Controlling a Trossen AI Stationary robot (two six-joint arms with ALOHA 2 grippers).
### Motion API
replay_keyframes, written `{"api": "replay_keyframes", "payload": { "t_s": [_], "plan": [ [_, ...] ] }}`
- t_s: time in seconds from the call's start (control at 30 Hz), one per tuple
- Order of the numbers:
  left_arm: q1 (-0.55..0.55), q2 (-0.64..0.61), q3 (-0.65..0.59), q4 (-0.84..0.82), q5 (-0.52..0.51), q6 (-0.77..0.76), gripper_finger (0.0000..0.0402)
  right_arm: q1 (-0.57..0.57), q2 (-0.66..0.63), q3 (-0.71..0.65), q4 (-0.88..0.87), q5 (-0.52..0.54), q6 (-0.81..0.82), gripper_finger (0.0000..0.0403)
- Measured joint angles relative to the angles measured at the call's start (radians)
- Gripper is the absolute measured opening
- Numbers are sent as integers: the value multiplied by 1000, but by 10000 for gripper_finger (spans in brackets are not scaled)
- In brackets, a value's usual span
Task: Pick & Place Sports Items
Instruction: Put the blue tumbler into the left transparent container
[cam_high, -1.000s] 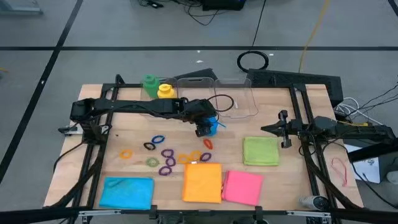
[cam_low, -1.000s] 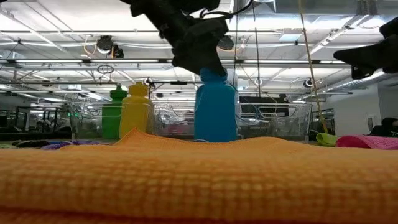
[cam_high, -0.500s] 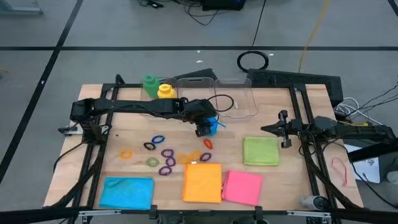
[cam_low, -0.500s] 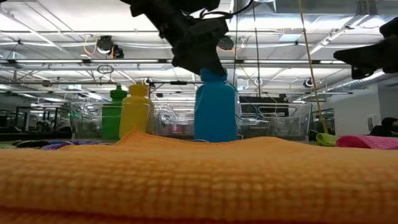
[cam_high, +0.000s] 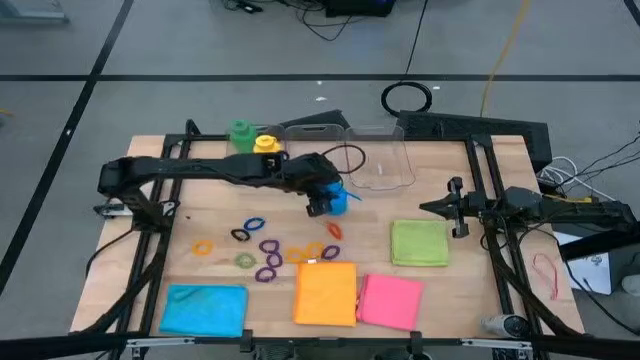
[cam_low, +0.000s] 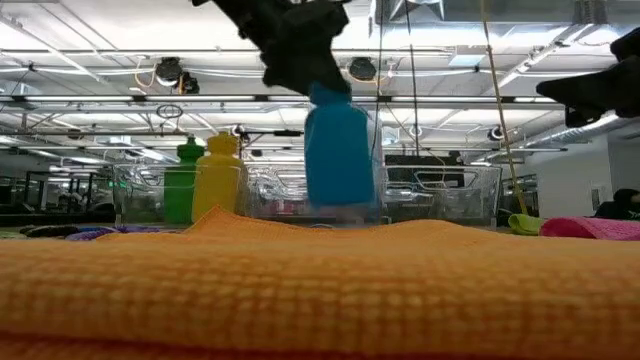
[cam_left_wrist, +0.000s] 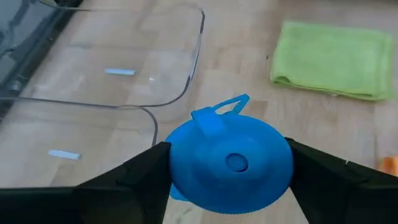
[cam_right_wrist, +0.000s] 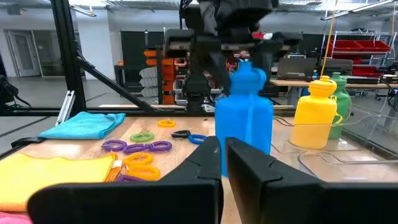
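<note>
One blue bottle (cam_low: 338, 158) is gripped at its cap by the left tool (cam_high: 322, 198), hanging upright clear of the counter (cam_high: 200, 215) near the clear bin (cam_high: 380, 165); green bottle (cam_high: 242, 133) and yellow bottle (cam_high: 265, 145) stand at the far edge. Right tool (cam_high: 455, 207) closed, empty, beside the green cloth (cam_high: 419, 242)

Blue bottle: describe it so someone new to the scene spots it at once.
Start at the clear bin at the back of the wooden table. Just in front of the middle of its near edge, the left gripper is shut on the blue bottle, holding it by the cap end. It is the only blue one; the green bottle and yellow bottle stand ungripped by the bin's left end.
</note>
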Motion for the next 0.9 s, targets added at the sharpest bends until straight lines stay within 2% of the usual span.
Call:
{"api": "replay_keyframes", "payload": {
  "t_s": [0.43, 0.67, 0.9],
  "plan": [
    [0, -224, 0, -143, -21, -7, 216, 0, 0, 0, 0, 0, 0, 0],
    [1, -349, 0, -292, -221, -87, 216, 0, 0, 0, 0, 0, 0, 0],
    [3, -424, 0, -421, -365, -162, 216, 0, 0, 0, 0, 0, 0, 0]
  ]
}}
